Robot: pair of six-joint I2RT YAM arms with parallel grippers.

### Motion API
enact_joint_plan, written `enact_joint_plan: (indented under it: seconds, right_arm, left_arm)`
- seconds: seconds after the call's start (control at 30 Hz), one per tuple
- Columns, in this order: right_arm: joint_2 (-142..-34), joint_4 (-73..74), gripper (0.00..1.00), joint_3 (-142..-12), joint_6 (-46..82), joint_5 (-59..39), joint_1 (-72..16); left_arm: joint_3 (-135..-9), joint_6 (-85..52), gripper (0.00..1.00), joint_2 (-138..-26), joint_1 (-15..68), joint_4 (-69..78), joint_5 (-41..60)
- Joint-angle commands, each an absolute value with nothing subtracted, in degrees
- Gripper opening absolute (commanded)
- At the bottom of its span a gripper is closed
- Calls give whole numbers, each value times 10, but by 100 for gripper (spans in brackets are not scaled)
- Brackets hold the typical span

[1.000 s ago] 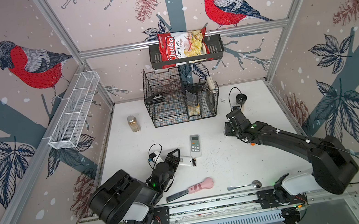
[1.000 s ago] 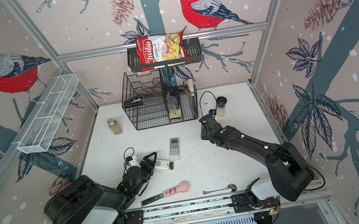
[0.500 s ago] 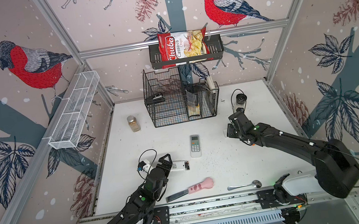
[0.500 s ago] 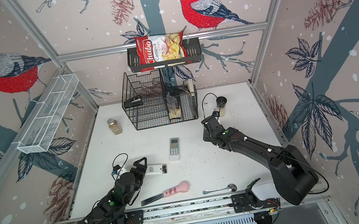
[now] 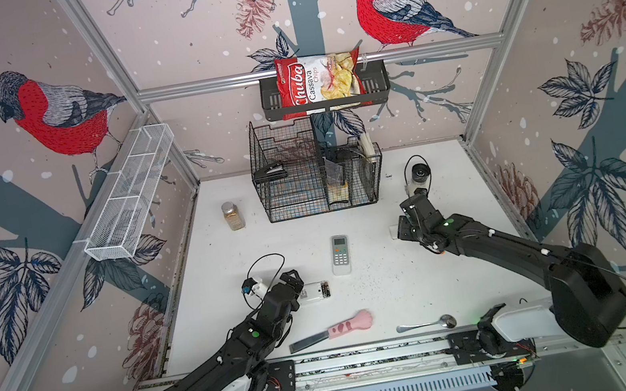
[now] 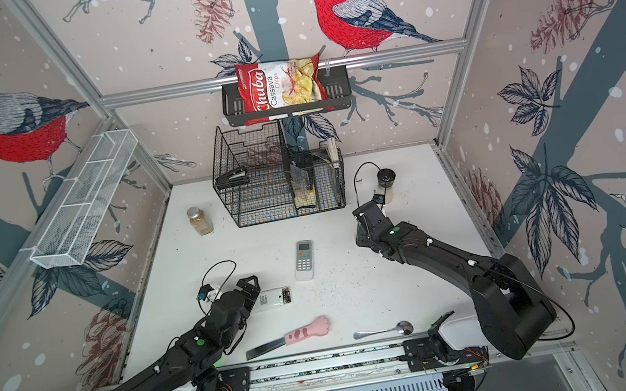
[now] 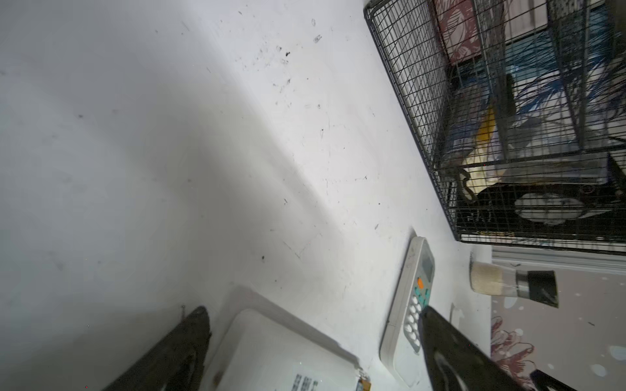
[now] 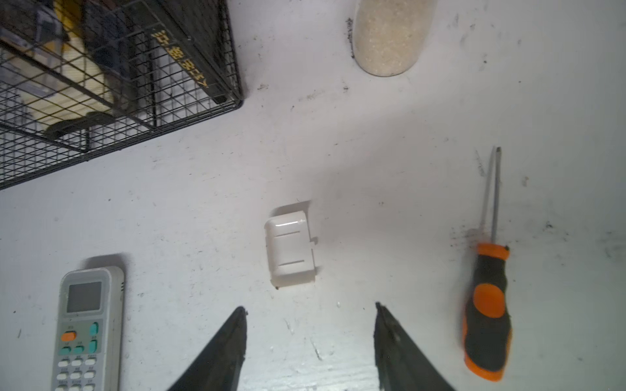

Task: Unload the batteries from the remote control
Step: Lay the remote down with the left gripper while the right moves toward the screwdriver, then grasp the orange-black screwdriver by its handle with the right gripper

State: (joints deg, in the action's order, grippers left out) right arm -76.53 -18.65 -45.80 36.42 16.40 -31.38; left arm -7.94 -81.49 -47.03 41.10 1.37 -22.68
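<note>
Both empty: left pincer [image 7: 313, 311] wide astride face-down remote [image 5: 315, 291], probably to steady it; right pincer [image 8: 310, 307] part-open beside loose cover [image 8: 290, 248].

chips bag [image 5: 319, 83] | "Chuba Cassava Chips", red and white

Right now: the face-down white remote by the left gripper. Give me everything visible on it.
The face-down remote is a white, glossy plastic slab lying flat on the table, back up. A printed label sits mid-back. At the end away from the left gripper the battery bay stands open and dark, uncovered; its contents are too small to tell. The open jaws straddle its other end, a gap on each side.
</note>
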Motion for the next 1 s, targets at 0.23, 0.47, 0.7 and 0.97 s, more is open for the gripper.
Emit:
enact_joint_plan:
  seconds: [0.23,0.47,0.7,0.97]
  right_arm:
    - [-753,-233,61,-411,405,159,-238]
    - [-751,-250,61,-397,413,195,-207]
    - [-769,-246,59,-382,398,186,-170]
    - [-806,-204,43,-363,382,143,-158]
  left_arm:
    - [-97,-750,92,-559,412,-9,-152]
    - [-117,-725,92,-603,414,36,-128]
    - [-128,-727,93,-617,428,34,-125]
    - [-127,-739,94,-530,431,-80,-145]
